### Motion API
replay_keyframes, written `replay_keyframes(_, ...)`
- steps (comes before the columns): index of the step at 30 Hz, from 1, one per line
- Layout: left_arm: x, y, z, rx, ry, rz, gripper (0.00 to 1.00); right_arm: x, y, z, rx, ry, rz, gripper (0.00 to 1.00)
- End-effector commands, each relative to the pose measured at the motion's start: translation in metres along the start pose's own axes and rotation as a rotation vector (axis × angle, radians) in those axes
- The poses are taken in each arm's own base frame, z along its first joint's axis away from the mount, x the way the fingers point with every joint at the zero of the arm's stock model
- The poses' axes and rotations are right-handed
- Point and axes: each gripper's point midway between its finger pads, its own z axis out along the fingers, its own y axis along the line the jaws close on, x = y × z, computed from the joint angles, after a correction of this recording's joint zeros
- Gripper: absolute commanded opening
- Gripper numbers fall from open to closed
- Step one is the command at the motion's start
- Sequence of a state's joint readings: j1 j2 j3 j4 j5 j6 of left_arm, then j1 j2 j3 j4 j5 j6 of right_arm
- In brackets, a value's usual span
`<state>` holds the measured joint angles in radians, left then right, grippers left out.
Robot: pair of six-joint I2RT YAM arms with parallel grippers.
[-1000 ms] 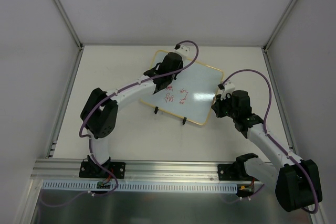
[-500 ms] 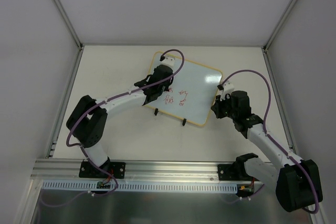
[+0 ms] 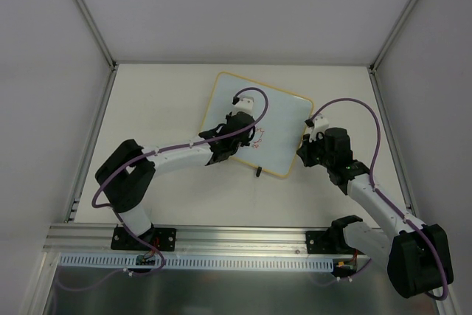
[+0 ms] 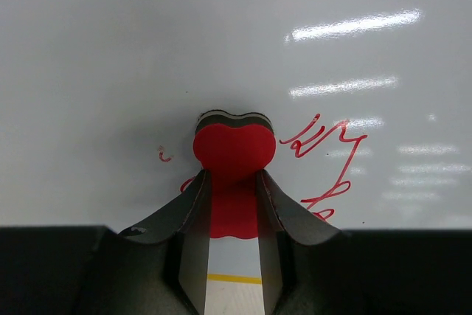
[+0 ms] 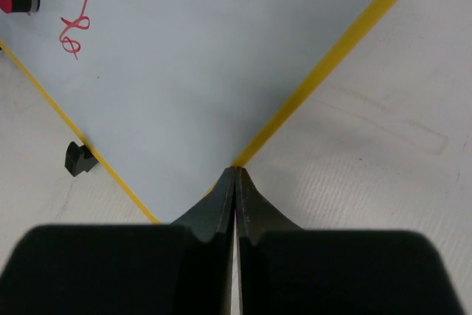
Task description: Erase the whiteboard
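The whiteboard (image 3: 284, 112) (image 4: 147, 49) (image 5: 206, 57) lies tilted on the table, white with a thin yellow frame. Red scribbles (image 3: 258, 136) (image 4: 324, 149) (image 5: 74, 27) remain near its front edge. My left gripper (image 3: 234, 132) (image 4: 233, 182) is shut on a red eraser block (image 4: 234, 149), which presses flat on the board over the left scribbles. My right gripper (image 3: 304, 144) (image 5: 234, 171) is shut with nothing in it, its tips resting at the board's right corner on the yellow frame (image 5: 332, 57).
A black clip (image 3: 259, 170) (image 5: 77, 158) sticks out from the board's front edge. Grey enclosure walls and metal posts (image 3: 88, 20) bound the table on three sides. A metal rail (image 3: 236, 235) runs along the near edge by the arm bases.
My left gripper has dragged the eraser from the board's far part toward its front edge, wiping over the left scribbles. The right gripper has stayed at the corner.
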<state>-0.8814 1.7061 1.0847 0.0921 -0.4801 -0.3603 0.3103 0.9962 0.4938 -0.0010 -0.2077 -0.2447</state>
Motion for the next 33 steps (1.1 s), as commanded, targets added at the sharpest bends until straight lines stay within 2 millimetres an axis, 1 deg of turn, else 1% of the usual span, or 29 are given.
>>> replay_keyframes(1,0.035,0.015,0.008,-0.022,0.104,-0.031,0.0,-0.002,0.007,0.001,-0.028,-0.002,-0.016,0.0)
replay_keyframes(3,0.022,0.033,0.007,-0.077,0.066,-0.033,0.0,-0.002,0.008,0.001,-0.029,-0.002,-0.016,0.0)
replay_keyframes(4,0.01,0.047,0.006,-0.103,0.042,-0.049,0.0,-0.002,0.008,0.001,-0.029,-0.002,-0.018,0.0)
replay_keyframes(6,0.001,0.065,0.005,-0.149,0.016,-0.039,0.0,-0.003,0.008,0.001,-0.03,-0.005,-0.02,0.0)
replay_keyframes(7,-0.004,0.071,0.004,-0.161,0.007,-0.037,0.0,-0.003,0.008,0.001,-0.029,-0.006,-0.023,0.0)
replay_keyframes(8,-0.012,0.081,0.004,-0.18,-0.01,-0.034,0.0,-0.002,0.007,0.001,-0.028,-0.005,-0.022,0.0)
replay_keyframes(9,-0.017,0.086,0.004,-0.187,-0.022,-0.034,0.0,-0.002,0.007,0.001,-0.026,-0.005,-0.024,0.0)
replay_keyframes(11,-0.022,0.097,0.006,-0.209,-0.027,-0.02,0.0,-0.002,0.007,0.001,-0.025,-0.003,-0.025,0.0)
replay_keyframes(12,-0.023,0.099,0.008,-0.209,-0.028,-0.018,0.0,-0.002,0.007,0.001,-0.025,-0.003,-0.027,0.0)
replay_keyframes(15,-0.024,0.092,0.016,-0.163,-0.025,0.005,0.0,-0.003,0.007,0.001,-0.026,-0.006,-0.029,0.0)
replay_keyframes(16,-0.019,0.086,0.02,-0.138,-0.009,0.006,0.0,-0.003,0.007,0.001,-0.026,-0.005,-0.029,0.0)
replay_keyframes(19,-0.009,0.07,0.023,-0.099,0.004,-0.01,0.0,-0.003,0.008,0.002,-0.031,-0.003,-0.025,0.0)
replay_keyframes(20,-0.004,0.062,0.026,-0.081,0.008,-0.015,0.0,-0.003,0.008,0.002,-0.032,-0.003,-0.027,0.0)
replay_keyframes(21,0.004,0.045,0.023,-0.046,0.014,0.005,0.0,-0.003,0.008,0.002,-0.034,-0.003,-0.025,0.0)
replay_keyframes(22,0.009,0.034,0.023,-0.026,0.02,0.011,0.0,-0.003,0.008,0.002,-0.034,-0.003,-0.025,0.0)
replay_keyframes(24,0.028,0.016,0.023,0.007,0.056,0.01,0.0,-0.002,0.008,0.002,-0.035,0.002,-0.023,0.0)
replay_keyframes(25,0.038,0.001,0.018,0.036,0.068,0.015,0.0,-0.003,0.009,0.002,-0.037,0.0,-0.023,0.01)
replay_keyframes(26,0.046,-0.007,0.017,0.049,0.086,-0.015,0.0,-0.003,0.01,0.002,-0.043,0.001,-0.022,0.0)
replay_keyframes(28,0.062,-0.021,0.012,0.079,0.113,-0.01,0.0,-0.002,0.01,0.002,-0.043,0.002,-0.021,0.0)
replay_keyframes(30,0.069,-0.023,0.01,0.079,0.123,-0.007,0.0,-0.001,0.011,0.002,-0.045,0.004,-0.02,0.0)
replay_keyframes(33,0.072,-0.012,0.007,0.031,0.115,-0.029,0.0,-0.001,0.013,0.002,-0.051,0.003,-0.021,0.0)
